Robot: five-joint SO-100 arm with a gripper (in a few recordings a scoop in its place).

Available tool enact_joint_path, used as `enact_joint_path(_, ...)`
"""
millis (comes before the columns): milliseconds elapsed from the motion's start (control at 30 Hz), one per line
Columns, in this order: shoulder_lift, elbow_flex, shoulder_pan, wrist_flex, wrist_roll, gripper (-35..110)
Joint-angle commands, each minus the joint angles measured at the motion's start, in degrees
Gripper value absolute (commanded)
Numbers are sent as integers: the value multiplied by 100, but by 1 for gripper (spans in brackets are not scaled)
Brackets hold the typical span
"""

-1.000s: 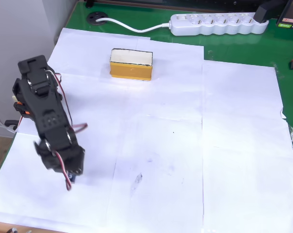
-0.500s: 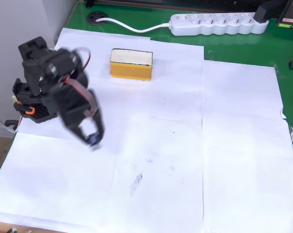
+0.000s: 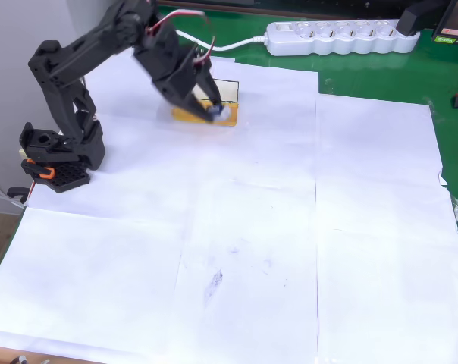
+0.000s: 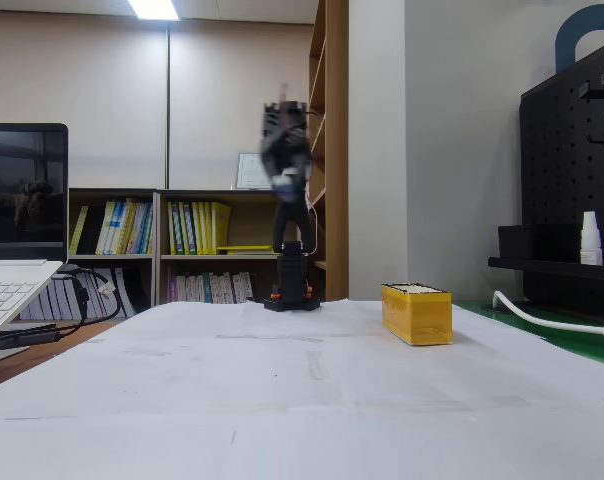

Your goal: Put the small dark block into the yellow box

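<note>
The yellow box [image 3: 227, 92] lies at the back of the white paper, its cream top partly covered by my black arm. My gripper [image 3: 215, 111] hangs blurred over the box's front edge in the overhead view. It is shut on the small dark block [image 3: 218, 114], which shows as a bluish-pale speck between the fingertips. In the fixed view the arm [image 4: 285, 140] is raised high and smeared by motion, well above the table. There the yellow box [image 4: 416, 314] stands on the paper to the right of the arm's base.
A white power strip [image 3: 339, 38] and its cable lie on the green mat behind the box. The arm's base [image 3: 58, 155] sits at the paper's left edge. A laptop [image 4: 17, 275] stands at the left of the fixed view, a black pegboard [image 4: 572, 180] at the right.
The arm has swung from the front left of the paper up and back to the yellow box, carrying the block with it. The box has not moved.
</note>
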Motion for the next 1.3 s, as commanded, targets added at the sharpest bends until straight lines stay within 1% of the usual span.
enact_joint_path(0,-527,-571,-800,-158,281,0)
enact_joint_path(67,-633,-1072,-1160,-668,413,0)
enact_joint_path(133,-782,-1538,-1450,-1099,229,0)
enact_joint_path(267,-844,-1978,-1951,-1222,360,0)
enact_joint_path(367,-870,-2373,-2232,-1652,510,0)
enact_joint_path(667,-431,-2443,-2777,-2461,650,0)
enact_joint_path(1033,272,-2443,-3041,-2566,712,0)
enact_joint_path(1267,791,-2347,-3085,-2900,694,0)
